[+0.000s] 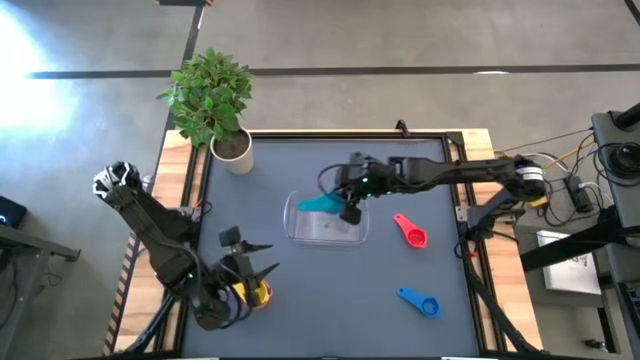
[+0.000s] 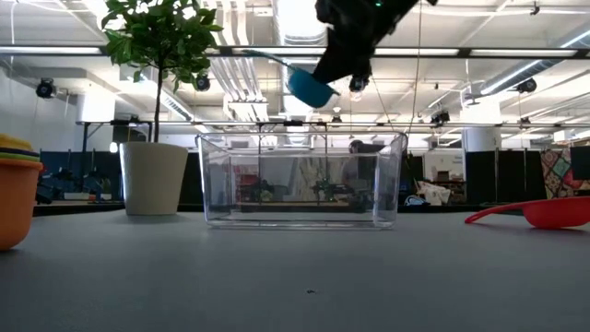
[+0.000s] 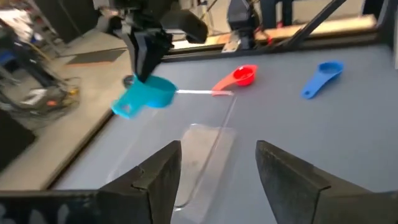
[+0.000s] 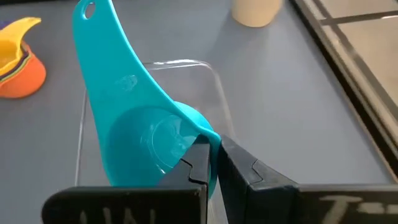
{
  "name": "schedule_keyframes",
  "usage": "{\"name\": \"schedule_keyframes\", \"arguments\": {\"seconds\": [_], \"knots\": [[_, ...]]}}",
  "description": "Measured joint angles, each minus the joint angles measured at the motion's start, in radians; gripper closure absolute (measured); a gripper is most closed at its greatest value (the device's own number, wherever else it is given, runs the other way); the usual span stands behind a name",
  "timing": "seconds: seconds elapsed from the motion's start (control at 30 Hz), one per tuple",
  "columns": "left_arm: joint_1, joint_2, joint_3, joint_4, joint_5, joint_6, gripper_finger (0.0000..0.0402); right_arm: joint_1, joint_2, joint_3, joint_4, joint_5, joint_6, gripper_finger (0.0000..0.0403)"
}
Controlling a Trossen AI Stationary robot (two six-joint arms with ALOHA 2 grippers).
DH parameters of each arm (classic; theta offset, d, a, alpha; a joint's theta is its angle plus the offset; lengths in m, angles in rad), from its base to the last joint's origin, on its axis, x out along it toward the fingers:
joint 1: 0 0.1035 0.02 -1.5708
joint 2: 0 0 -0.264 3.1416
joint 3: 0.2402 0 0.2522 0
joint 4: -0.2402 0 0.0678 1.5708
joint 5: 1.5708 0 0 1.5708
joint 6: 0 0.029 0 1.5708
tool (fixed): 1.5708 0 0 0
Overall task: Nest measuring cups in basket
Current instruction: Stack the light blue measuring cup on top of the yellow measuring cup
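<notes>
one light blue cup point(image 4: 140, 134) hangs pinched by its rim in our right gripper point(image 4: 214, 163), handle pointing away from the fingers; the basket point(image 2: 300, 180) lies directly beneath. our left gripper point(image 3: 217, 168), spread open and empty, waits well apart.

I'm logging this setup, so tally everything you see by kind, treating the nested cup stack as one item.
Single measuring cups: 3 (light blue cup in the right gripper, red cup, dark blue cup)
Nested cup stack: 1
Basket: 1
Potted plant: 1
Total: 6
</notes>
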Motion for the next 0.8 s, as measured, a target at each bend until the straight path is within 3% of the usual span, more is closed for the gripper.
{"name": "schedule_keyframes", "arguments": {"seconds": [0.47, 0.8], "knots": [[0.154, 0.273, 0.239, -0.46, 0.011, -0.02, 0.0145, 0.051, 0.187, 0.158, -0.029, 0.0, -0.01, 0.0394], [0.261, 0.293, 0.236, -0.496, 0.087, -0.025, 0.0139, 0.075, 0.196, 0.172, -0.029, 0.0, -0.008, 0.0394]]}}
